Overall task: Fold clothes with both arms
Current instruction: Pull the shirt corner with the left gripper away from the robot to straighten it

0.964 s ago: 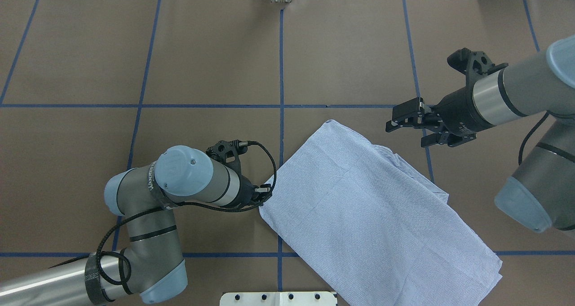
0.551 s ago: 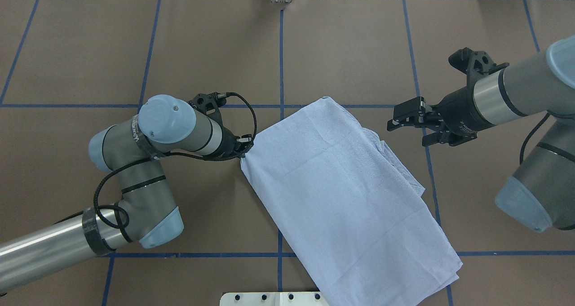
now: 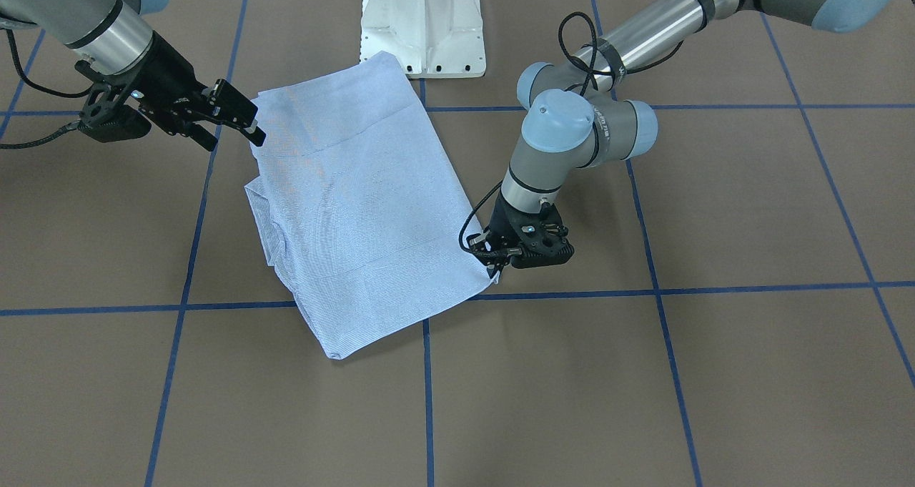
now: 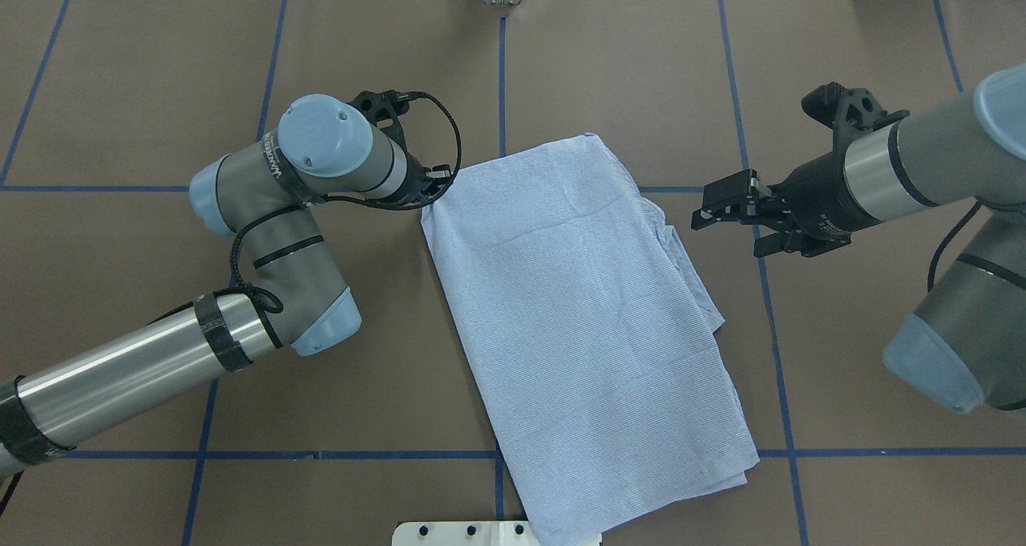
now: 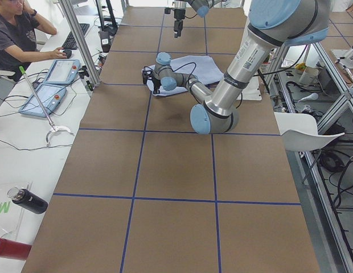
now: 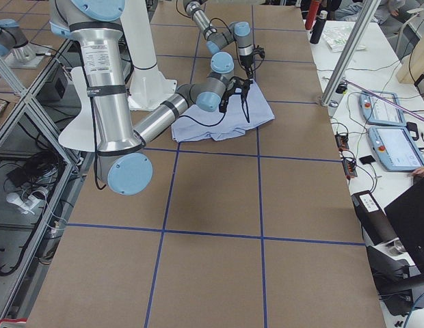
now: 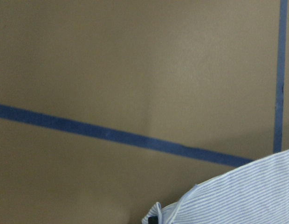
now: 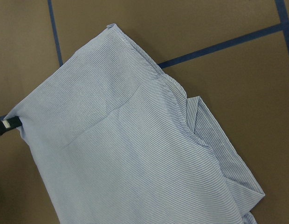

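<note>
The light blue-and-white striped shirt (image 4: 585, 321) lies folded into a long slanted rectangle in the middle of the brown table; it also shows in the front view (image 3: 357, 208) and the right wrist view (image 8: 126, 154). My left gripper (image 4: 437, 187) is shut on the shirt's far left corner, low over the table, and shows in the front view (image 3: 493, 259) too. The left wrist view shows only that corner of the cloth (image 7: 237, 196). My right gripper (image 4: 725, 232) is open and empty, hovering just right of the shirt's far right edge (image 3: 232, 133).
The white pedestal base (image 4: 497, 532) stands at the near edge, with the shirt's near end beside it. Blue tape lines (image 4: 502, 73) grid the brown table. An operator (image 5: 17, 34) and teach pendants (image 5: 51, 85) are beyond the far edge.
My left gripper has pulled the shirt corner away from the robot and slightly left. The shirt swung and slid with it. The right gripper has stayed nearly still and open.
</note>
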Robot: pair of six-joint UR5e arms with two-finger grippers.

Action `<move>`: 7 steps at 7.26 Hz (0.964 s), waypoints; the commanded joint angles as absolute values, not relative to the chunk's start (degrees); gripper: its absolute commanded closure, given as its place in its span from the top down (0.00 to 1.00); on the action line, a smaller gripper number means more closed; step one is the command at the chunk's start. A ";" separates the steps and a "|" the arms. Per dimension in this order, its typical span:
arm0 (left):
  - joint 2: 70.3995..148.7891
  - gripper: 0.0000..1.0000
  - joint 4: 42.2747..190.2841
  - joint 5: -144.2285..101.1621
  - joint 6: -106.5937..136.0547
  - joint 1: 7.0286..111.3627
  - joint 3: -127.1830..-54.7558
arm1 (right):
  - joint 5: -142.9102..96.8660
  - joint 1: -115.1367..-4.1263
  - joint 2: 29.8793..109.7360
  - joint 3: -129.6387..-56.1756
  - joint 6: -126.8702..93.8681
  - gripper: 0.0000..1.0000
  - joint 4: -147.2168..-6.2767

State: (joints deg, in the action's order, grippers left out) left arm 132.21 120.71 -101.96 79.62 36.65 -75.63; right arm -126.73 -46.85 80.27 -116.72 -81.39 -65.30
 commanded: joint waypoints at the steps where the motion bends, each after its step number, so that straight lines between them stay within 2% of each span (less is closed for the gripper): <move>1: 136.74 0.00 133.43 -96.08 79.10 37.88 -66.58 | -125.78 -46.76 80.16 -116.72 -81.39 1.00 -65.30; 3: 139.82 0.00 139.20 -93.17 78.84 37.88 -60.40 | -125.34 -46.76 80.07 -116.72 -81.39 1.00 -65.21; 7: 142.73 0.00 145.89 -88.86 75.06 40.16 -53.80 | -123.58 -46.58 79.54 -116.37 -81.39 1.00 -65.13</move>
State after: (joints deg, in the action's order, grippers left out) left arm 142.45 144.11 -89.88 76.05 39.65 -55.25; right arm -124.17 -46.65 79.84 -116.47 -81.39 -65.16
